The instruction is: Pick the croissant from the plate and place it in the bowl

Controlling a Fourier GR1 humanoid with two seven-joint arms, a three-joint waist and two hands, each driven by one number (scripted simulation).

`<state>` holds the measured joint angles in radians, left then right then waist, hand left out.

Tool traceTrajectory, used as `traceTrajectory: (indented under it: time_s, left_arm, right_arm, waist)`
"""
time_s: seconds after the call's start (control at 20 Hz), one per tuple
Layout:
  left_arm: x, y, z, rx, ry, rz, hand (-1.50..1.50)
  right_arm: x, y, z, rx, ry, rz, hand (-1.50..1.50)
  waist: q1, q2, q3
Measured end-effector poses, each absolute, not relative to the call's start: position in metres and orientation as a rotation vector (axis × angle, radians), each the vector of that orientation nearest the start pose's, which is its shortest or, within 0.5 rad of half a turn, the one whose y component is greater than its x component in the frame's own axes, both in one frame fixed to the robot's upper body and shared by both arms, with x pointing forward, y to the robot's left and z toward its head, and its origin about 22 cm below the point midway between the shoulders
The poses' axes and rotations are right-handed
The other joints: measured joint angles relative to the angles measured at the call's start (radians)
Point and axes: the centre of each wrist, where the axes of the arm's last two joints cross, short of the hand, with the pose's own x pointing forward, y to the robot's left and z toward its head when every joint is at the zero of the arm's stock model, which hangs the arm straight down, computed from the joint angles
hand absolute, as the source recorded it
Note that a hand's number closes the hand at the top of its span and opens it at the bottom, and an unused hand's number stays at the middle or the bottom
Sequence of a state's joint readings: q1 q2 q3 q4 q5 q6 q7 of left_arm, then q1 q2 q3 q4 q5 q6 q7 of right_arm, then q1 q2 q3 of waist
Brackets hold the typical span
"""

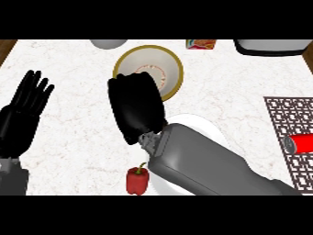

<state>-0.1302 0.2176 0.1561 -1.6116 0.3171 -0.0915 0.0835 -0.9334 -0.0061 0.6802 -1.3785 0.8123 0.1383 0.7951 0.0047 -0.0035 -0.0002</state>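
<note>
The bowl [160,64], cream inside with a gold rim, stands at the back middle of the counter. My right hand [138,108] hovers at its near left edge, back of the hand up and fingers curled downward. No croissant shows; the curled hand hides what it holds. The white plate [206,126] lies just behind the right forearm, which covers most of it, and its visible part is bare. My left hand [16,119] rests open at the left, fingers up.
A red bell pepper [137,180] lies near the front edge by the right forearm. A red can [310,142] lies on a patterned mat [291,110] at the right. A grey bowl [108,43], a small packet [201,44] and a white appliance [272,47] line the back edge.
</note>
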Motion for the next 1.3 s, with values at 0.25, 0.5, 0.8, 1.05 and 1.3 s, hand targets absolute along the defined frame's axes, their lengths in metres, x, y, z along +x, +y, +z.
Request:
traceTrajectory:
  time_s: [0.25, 0.5, 0.8, 1.05, 1.3]
  left_arm:
    - [0.272, 0.296, 0.062, -0.086, -1.691, 0.064, 0.00]
    - [0.274, 0.296, 0.064, -0.090, -1.697, 0.060, 0.00]
    - [0.274, 0.289, 0.061, -0.105, -1.698, 0.051, 0.00]
    - [0.280, 0.279, 0.068, -0.119, -1.709, 0.033, 0.00]
    - [0.282, 0.279, 0.070, -0.145, -1.715, 0.017, 0.00]
  right_arm:
    - [0.321, 0.006, 0.182, -0.912, -1.612, 1.156, 1.50]
    - [0.361, -0.009, 0.180, -0.918, -1.612, 1.053, 1.50]
    - [0.408, -0.036, 0.173, -0.879, -1.647, 0.941, 1.50]
    - [0.434, -0.048, 0.155, -0.876, -1.632, 0.923, 1.50]
    - [0.447, -0.055, 0.140, -0.887, -1.562, 0.960, 1.50]
  waist:
    - [0.002, 0.004, 0.000]
    - [0.009, 0.007, 0.000]
    - [0.024, 0.013, 0.000]
    - [0.041, 0.021, 0.000]
    - [0.065, 0.031, -0.001]
